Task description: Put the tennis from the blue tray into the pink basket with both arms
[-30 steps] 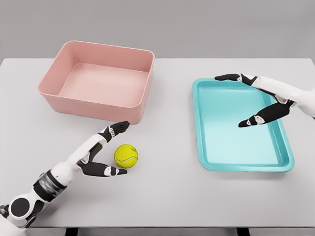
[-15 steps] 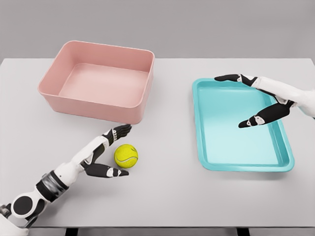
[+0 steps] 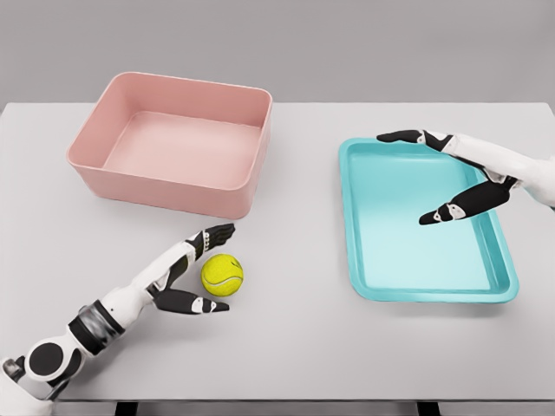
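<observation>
While the tennis ball (image 3: 222, 275) lies on the bare counter (image 3: 295, 347), just in front of the pink basket (image 3: 173, 143) and well apart from the blue tray (image 3: 425, 221), the left robot hand (image 3: 192, 270) sits cupped beside it on its left. The fingers are spread: the upper ones reach toward the basket's near wall above the ball, and the thumb lies low on the counter just under the ball. Whether any fingertip touches the ball cannot be told; nothing is clamped on it.

The right robot hand (image 3: 451, 178) hovers over the tray with its fingers apart and nothing held. The tray holds nothing, so the ball is already out of it.

The step in hand looks like the pickup by the left side: the ball has reached the counter on the basket's side, and the left robot hand is placed to take it. The basket is empty, so the last stretch of the task is not yet done.

The next move probably calls for closing the fingers and thumb round the ball without nudging it, since a ball rolls freely on a flat top. Then comes a lift high enough to clear the basket's near rim, a short carry over the opening, and a release inside.
</observation>
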Robot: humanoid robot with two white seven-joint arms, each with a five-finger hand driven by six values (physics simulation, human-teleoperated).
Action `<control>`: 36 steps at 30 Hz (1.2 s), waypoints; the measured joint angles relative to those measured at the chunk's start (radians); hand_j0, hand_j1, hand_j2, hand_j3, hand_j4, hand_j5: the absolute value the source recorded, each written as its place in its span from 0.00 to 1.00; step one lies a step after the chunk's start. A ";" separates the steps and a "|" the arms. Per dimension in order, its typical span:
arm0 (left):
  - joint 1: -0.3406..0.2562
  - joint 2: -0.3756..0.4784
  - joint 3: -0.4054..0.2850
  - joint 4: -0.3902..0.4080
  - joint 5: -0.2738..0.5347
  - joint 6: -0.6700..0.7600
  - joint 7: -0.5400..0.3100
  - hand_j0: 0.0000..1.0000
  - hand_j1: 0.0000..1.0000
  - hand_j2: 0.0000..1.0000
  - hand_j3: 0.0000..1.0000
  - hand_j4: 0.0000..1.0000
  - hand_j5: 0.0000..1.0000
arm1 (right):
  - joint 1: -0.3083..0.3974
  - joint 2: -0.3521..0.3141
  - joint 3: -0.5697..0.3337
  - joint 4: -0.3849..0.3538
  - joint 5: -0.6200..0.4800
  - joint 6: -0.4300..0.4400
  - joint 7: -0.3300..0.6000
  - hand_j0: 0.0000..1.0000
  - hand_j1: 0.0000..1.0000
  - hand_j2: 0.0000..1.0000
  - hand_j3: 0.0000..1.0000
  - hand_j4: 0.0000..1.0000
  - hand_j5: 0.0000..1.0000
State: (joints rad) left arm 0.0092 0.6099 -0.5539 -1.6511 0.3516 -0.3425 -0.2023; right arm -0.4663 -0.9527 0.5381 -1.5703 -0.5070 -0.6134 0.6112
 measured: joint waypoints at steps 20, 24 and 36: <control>-0.014 -0.009 -0.011 0.021 -0.012 0.003 0.000 0.85 0.85 0.85 0.85 0.85 0.85 | 0.002 0.006 0.001 0.002 0.000 0.000 0.000 1.00 1.00 1.00 1.00 1.00 1.00; -0.014 -0.009 -0.011 0.022 -0.013 0.003 0.001 0.82 0.82 0.82 0.82 0.82 0.82 | -0.002 0.008 0.001 0.003 0.000 0.000 0.000 1.00 1.00 1.00 1.00 1.00 1.00; -0.012 -0.010 -0.011 0.023 -0.011 -0.003 0.004 0.66 0.66 0.66 0.66 0.66 0.66 | -0.002 0.007 0.002 -0.003 0.000 0.000 0.000 1.00 1.00 1.00 1.00 1.00 1.00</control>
State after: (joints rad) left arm -0.0031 0.6004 -0.5645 -1.6286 0.3406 -0.3454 -0.1981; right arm -0.4679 -0.9452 0.5402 -1.5735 -0.5069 -0.6134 0.6113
